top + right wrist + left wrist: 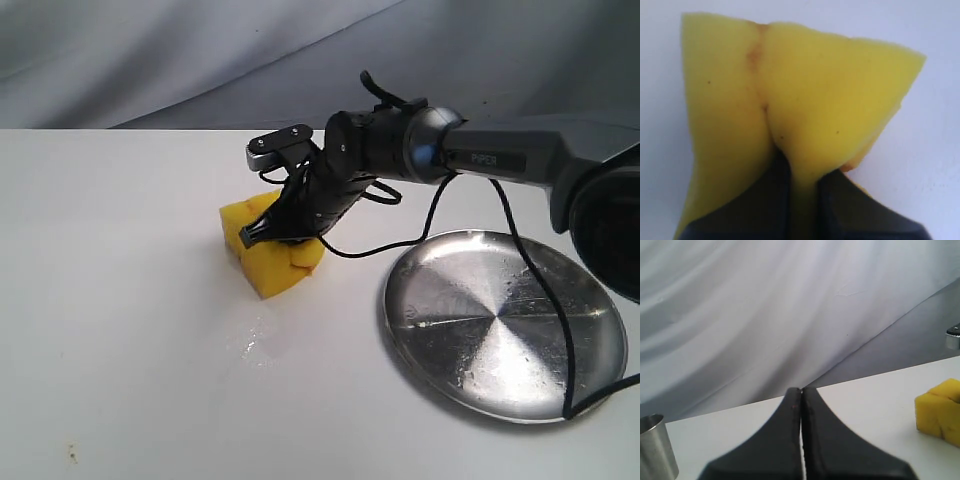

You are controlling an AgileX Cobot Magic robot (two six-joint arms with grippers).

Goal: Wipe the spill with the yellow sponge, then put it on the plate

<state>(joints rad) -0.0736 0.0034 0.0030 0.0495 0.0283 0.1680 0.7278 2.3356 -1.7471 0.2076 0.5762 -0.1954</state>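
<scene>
Clenched on the yellow sponge [278,262], the right claw [270,232] is seen pinching the foam so hard that a deep crease is pressed into it between the two fingers, as is shown plainly in the right wrist view. The sponge is held tilted, with its lower corner apparently touching the counter [120,300], left of the plate [470,350] and apart from it.

No orange-yellow spill can be made out anywhere; only a faint clear wet smear [255,342] is seen on the counter just in front of the sponge. The wiping step is therefore judged to be in hand or nearly finished. The spill is either hidden under the foam or taken up already; which of the two cannot be told. For the next move, the sponge would have to be lifted clear, carried to the right over the raised rim, and released on the plate's bare middle.

The left claw [801,396] is closed on nothing, its fingers pressed together, and is not seen in the exterior view. A metal cup [655,445] is seen near it. A black cable [562,330] is draped across the plate's right side and could be caught or dragged when the sponge is set down. Otherwise nothing is seen between sponge and plate.
</scene>
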